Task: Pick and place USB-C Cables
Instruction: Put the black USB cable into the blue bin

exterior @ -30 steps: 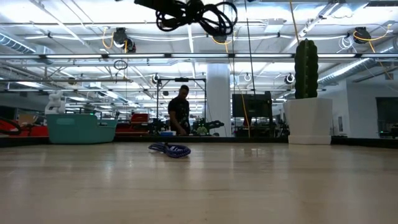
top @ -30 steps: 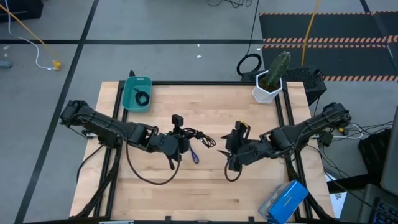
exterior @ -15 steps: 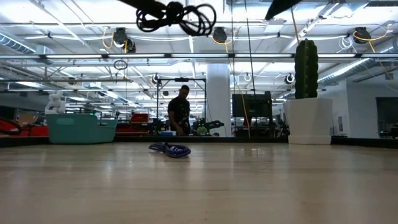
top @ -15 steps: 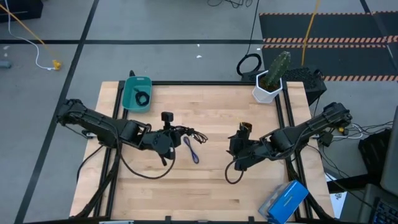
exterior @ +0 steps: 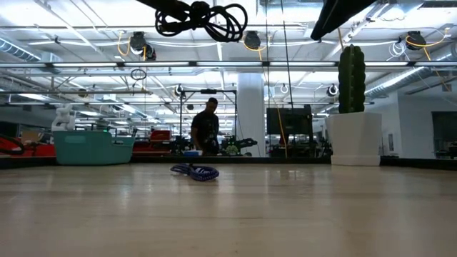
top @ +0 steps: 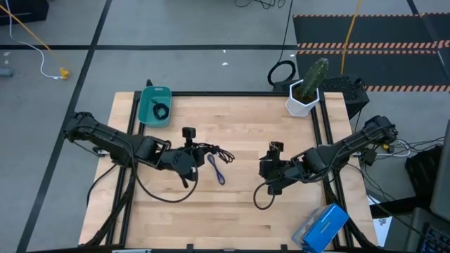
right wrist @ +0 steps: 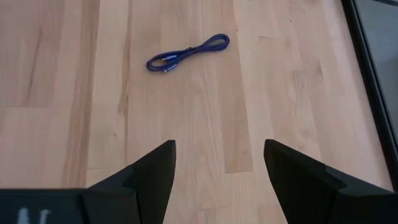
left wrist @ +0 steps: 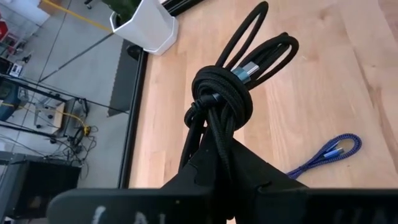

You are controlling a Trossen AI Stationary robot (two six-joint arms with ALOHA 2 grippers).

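1. Since a second ago my left gripper [top: 202,149] has carried its black cable bundle [top: 214,150] leftward across the table [top: 246,211], and my right gripper [top: 266,169] has pulled back toward its own side; over the last half second the left one has hardly moved.
2. My left gripper is clamped tight on that bundle: in the left wrist view the black loops [left wrist: 239,68] stand up out of the closed fingers, knotted in the middle, with a metal plug showing among them.
3. From the low view the bundle [exterior: 203,18] hangs high above the wood, well clear of it.
4. The blue-purple cable [top: 216,169] lies flat on the table just beside and below my left gripper, untouched, and between the two arms; the low view shows it [exterior: 194,171] resting on the surface.
5. My right gripper [right wrist: 219,177] is spread wide and empty, its fingers [right wrist: 155,171] over bare wood, the blue-purple cable [right wrist: 188,52] well ahead of them.
6. A second black cable [top: 161,110] sits coiled inside the teal tray [top: 147,112] at the far left corner, well apart from both grippers.
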